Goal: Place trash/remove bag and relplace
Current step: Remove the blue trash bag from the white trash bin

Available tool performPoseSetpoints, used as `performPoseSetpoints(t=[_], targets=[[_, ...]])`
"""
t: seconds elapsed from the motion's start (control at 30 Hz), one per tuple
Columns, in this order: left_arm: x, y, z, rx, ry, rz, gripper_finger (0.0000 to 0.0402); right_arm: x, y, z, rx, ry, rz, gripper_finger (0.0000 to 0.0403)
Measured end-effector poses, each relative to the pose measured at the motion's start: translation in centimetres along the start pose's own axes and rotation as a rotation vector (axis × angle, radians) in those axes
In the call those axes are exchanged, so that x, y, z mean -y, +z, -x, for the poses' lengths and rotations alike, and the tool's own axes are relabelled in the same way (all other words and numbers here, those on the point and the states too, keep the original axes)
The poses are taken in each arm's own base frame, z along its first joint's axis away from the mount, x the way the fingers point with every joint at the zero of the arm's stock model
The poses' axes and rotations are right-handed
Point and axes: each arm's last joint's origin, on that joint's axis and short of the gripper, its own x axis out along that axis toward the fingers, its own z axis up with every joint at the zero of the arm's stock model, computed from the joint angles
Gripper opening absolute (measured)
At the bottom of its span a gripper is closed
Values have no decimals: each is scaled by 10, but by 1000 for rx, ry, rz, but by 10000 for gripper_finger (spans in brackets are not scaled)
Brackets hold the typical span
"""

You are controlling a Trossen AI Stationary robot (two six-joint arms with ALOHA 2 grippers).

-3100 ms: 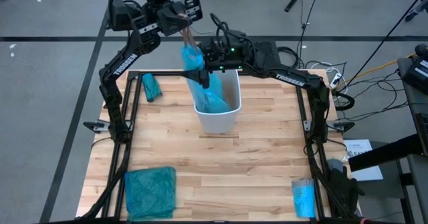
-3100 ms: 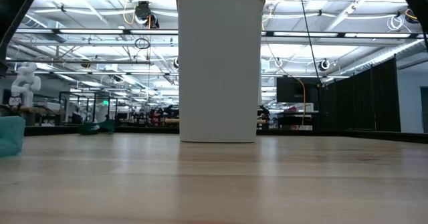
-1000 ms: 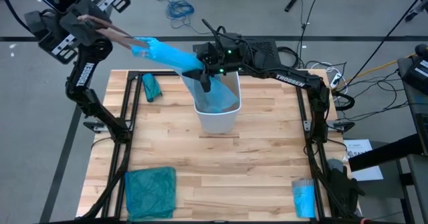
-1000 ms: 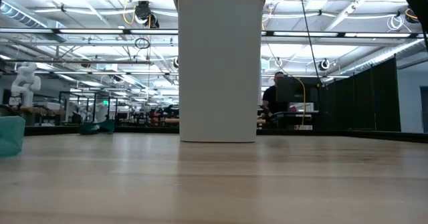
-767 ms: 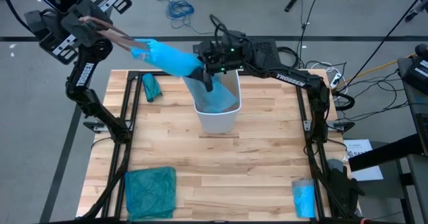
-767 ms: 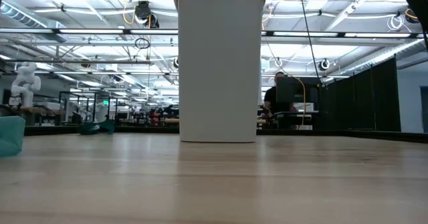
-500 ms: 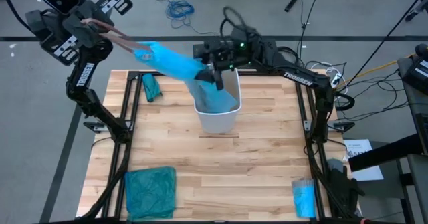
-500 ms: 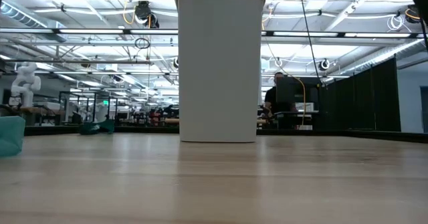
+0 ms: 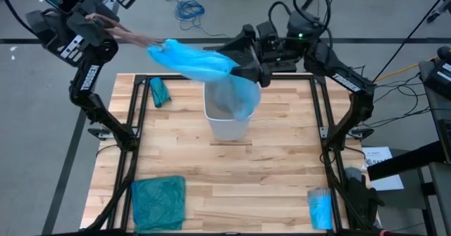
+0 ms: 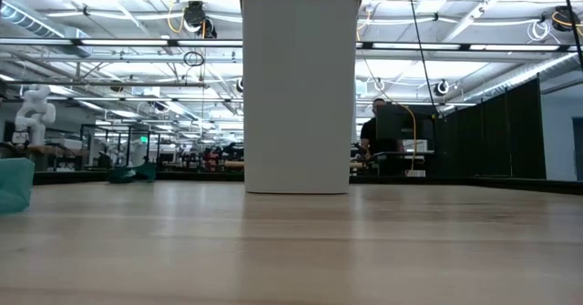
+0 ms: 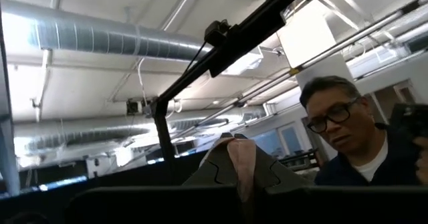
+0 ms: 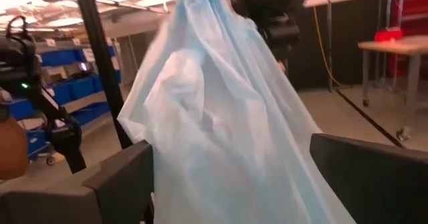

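Observation:
The light-blue bag (image 9: 201, 63) (image 9: 149, 46) stretches high over the table's far side, from my left gripper to the white bin (image 9: 227, 123). The bag's wide translucent part (image 9: 238, 95) hangs over the bin's mouth. My left gripper is shut (image 11: 237, 164) on the bag's bunched end. My right gripper (image 9: 248, 72) is raised at the bin's far right and stands open. In its wrist view the bag (image 12: 221, 117) hangs between its two spread fingers. The bin stands upright on the table (image 10: 299, 86). The trash does not show. My left gripper pinches the bag's gathered end (image 9: 158, 50) between its two shut fingers, which come from the table's far left. The bag is lifted clear of the table and runs from there toward the bin, its other end drooping over the bin's mouth. Whether my right gripper touches the bag, I cannot tell.
A folded teal-green bag (image 9: 158, 202) lies at the near left. A small teal bundle (image 9: 159, 91) sits at the far left. A bright-blue roll (image 9: 320, 209) lies at the near right. A person (image 11: 354, 140) stands beyond the table.
My right gripper has risen and drawn back from the bin toward the table's far right. The bag's lower part, which sat down inside the bin, has come up and now hangs spread over the bin's mouth. The end held by my left gripper has moved up and toward the table's far left.

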Motion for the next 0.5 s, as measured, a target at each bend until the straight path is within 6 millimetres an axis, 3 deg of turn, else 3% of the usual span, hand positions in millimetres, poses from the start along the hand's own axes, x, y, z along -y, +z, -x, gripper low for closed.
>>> performPoseSetpoints(t=[0.17, 0.5], targets=[[12, 9, -1, 8, -10, -81, 0, 1, -3, 0, -31, -20, -11, 376], [60, 39, -4, 36, -55, -310, 0, 8, -10, 2, -80, -80, -29, 375]])
